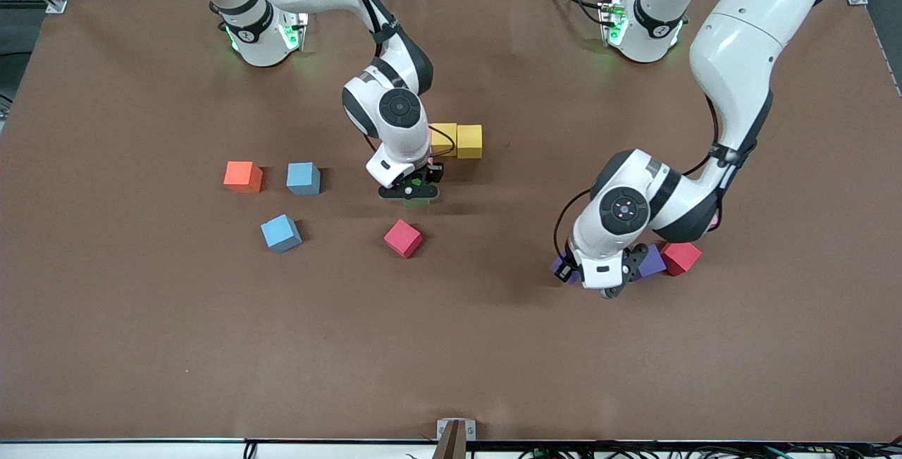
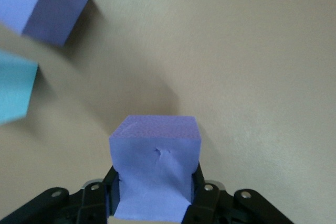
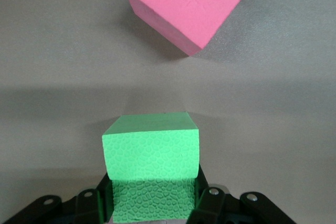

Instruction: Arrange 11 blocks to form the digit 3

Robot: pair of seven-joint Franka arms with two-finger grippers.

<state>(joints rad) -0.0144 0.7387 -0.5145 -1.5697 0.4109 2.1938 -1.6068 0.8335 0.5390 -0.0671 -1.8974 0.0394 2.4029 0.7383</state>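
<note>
While the left gripper [image 2: 155, 211] clamped a purple block [image 2: 156, 169] low beside another purple block [image 1: 651, 260] and a red one [image 1: 681, 258], the right gripper [image 3: 152, 211] gripped the green block [image 3: 151, 169] near two touching yellow blocks [image 1: 456, 140].

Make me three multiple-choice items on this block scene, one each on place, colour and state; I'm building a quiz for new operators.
1. Where do the two yellow blocks sit?
A. touching, beside the right gripper
B. apart, near the orange cube
C. stacked

2. What colour is the block in the right gripper?
A. red
B. green
C. yellow

3. What is the left gripper doing?
A. open over bare table
B. shut on nothing
C. shut on a purple block

Key: 1 A, the front view shows them side by side; 2 B, the green block sits between the fingers; 3 C, the purple block is clamped.
</note>
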